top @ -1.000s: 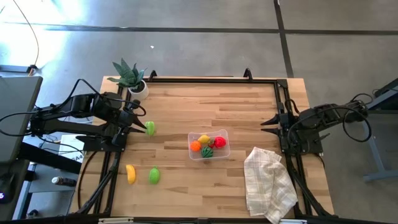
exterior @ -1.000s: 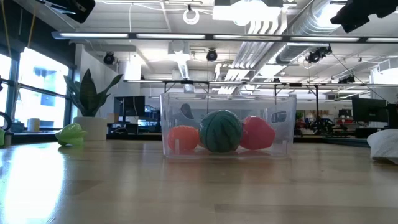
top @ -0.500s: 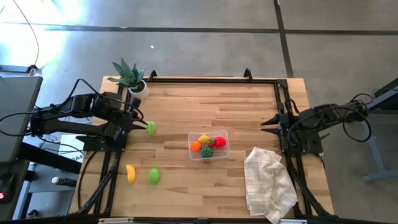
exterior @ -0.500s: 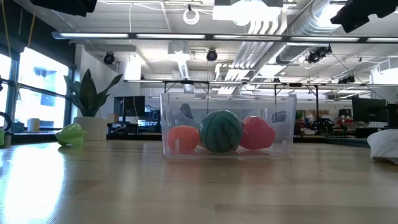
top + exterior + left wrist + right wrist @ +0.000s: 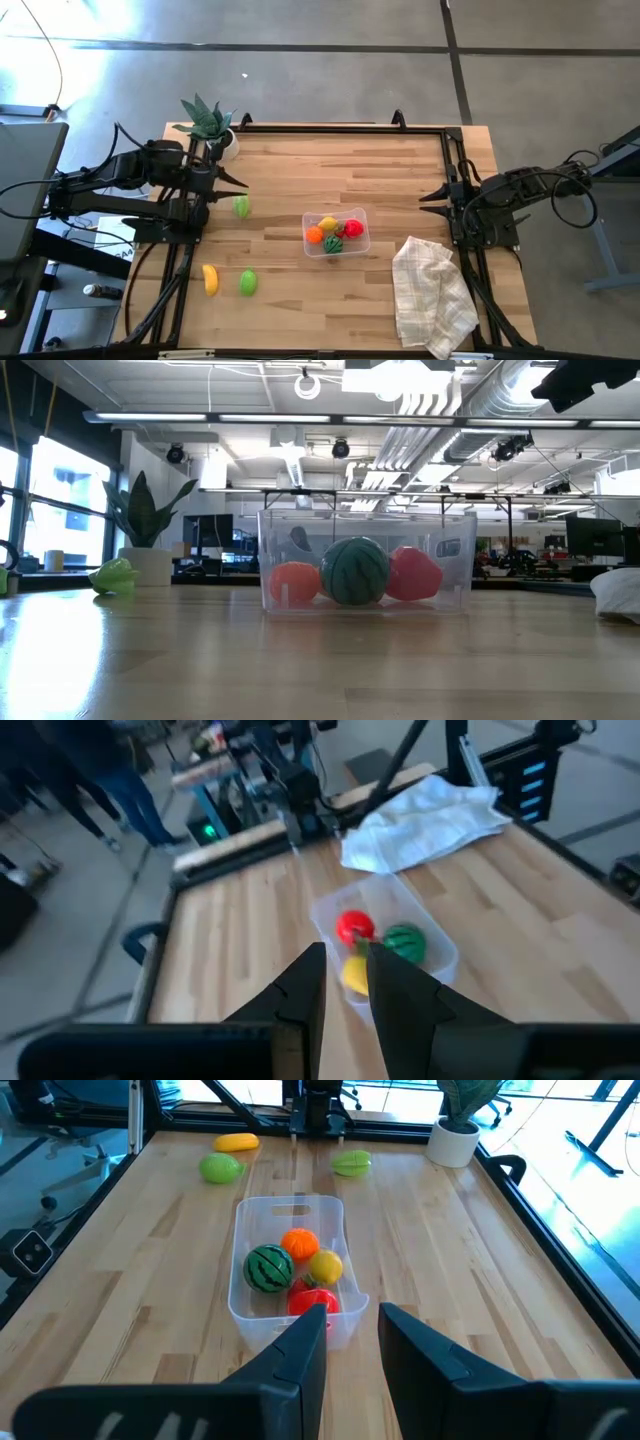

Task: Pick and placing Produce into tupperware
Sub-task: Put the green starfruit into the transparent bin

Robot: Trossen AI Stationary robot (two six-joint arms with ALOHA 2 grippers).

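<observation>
Clear plastic walls of the tupperware (image 5: 336,232) stand near the middle of the wooden table (image 5: 300,170), a little toward the right arm's side. Inside it lie the orange (image 5: 314,235), the yellow lemon (image 5: 327,223), the striped green watermelon (image 5: 333,244) and the red pepper (image 5: 353,228), packed close together. In the low view the watermelon sits between the orange and the red piece behind the container's front wall.

Three pieces of produce lie outside the container on the left part of the table: a green piece (image 5: 241,206) well apart from the container's left end, and nearer the front edge the yellow banana (image 5: 210,279) with another green piece (image 5: 248,282) just beside it.

At the table's left edge, the left gripper (image 5: 236,185) hangs just behind the first green piece; its fingers (image 5: 400,995) stand a narrow gap apart and hold nothing. Over at the right edge, the right gripper (image 5: 430,195) waits well apart from the container, its fingers (image 5: 300,1350) likewise slightly parted and empty.

A spiky potted plant (image 5: 210,125) stands at the back left corner, and a white checked cloth (image 5: 432,295) lies crumpled at the front right.
</observation>
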